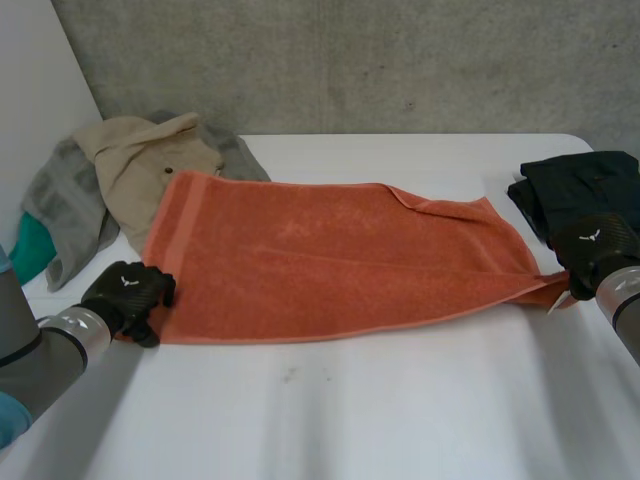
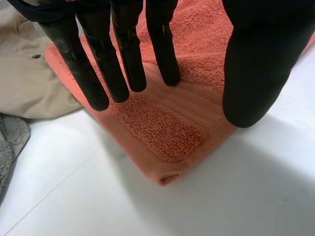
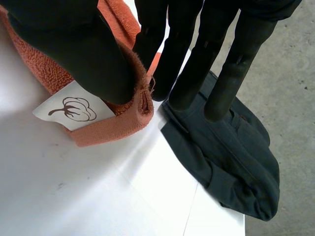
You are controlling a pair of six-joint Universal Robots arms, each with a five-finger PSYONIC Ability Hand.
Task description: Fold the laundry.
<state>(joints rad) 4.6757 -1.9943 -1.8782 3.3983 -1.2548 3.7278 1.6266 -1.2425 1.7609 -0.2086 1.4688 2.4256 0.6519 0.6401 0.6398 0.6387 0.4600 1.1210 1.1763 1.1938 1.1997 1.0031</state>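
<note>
Concrete wall [image 1: 400,60] backs a white bench [image 1: 400,400] where an orange towel [image 1: 330,260] lies spread across the middle, apparently doubled once lengthwise, judging by its layered corners.

At the towel's near corner on the robot's left, the left robot hand [image 1: 128,290] stands over the cloth. Its fingers [image 2: 118,73] are straight and its thumb [image 2: 256,73] is held well apart. The corner lies between them and nothing is pinched.

At the towel's other near corner, the right robot hand [image 1: 595,245] appears to pinch the hem between thumb and straight fingers, just beside a white label [image 3: 74,109]. The cloth there is drawn out to a point toward that hand.

A beige garment [image 1: 150,155] and a grey cloth [image 1: 65,205] are heaped at the towel's far corner on the robot's left. A dark garment [image 1: 570,185] lies just past the towel's end on the robot's right, under the right robot hand's fingertips.

The towel looks like looped terry, so it is likely soft, limp and light, and grippy rather than slick. It should sag and drape between two holds and will not keep a shape of its own.

The flat woven band near each end looks firmer than the pile, which makes the corners the sensible places to take hold. A grip there should catch both layers together, because a shallow pinch might lift only the top one and open the fold. On the robot's right, fingers closing low could also snag the dark garment.
</note>
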